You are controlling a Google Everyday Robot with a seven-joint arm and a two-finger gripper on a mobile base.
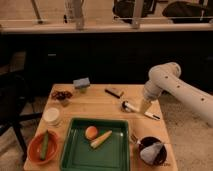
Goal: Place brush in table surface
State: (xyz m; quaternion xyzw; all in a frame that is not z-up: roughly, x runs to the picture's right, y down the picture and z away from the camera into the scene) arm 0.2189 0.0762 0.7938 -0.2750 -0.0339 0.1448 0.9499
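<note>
A light wooden table surface [100, 106] fills the middle of the view, with a green tray [80, 150] at its near edge. A white robot arm [172, 82] reaches in from the right. Its gripper [144, 106] hangs low over the table's right side, jaws spread wide, holding nothing. The brush [131, 106] lies flat on the wood beneath it, dark head pointing left, apart from the tray. The grasp is still to come; a further descent would bring the open jaws around the handle.
</note>
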